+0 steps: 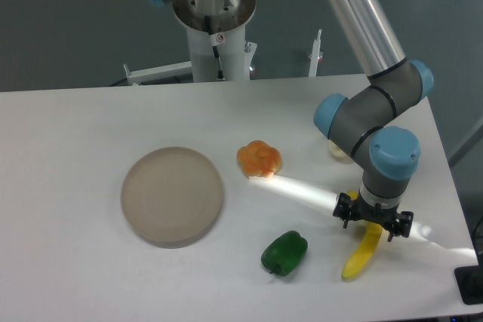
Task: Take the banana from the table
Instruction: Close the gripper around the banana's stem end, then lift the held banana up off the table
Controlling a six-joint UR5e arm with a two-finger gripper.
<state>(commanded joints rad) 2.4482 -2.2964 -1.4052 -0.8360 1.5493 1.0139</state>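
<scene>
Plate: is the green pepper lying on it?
No, the green pepper lies on the bare table, apart from the plate.

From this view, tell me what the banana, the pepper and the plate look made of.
Banana: likely plastic, since its yellow is smooth and even, like a toy's.
Pepper: probably glossy plastic, as its green skin shows bright highlights.
Plate: matte beige-grey with no shine; it could be plastic or ceramic, which cannot be told here.

The gripper (373, 225) hides the banana's (361, 256) upper end; fingertips visible.
</scene>
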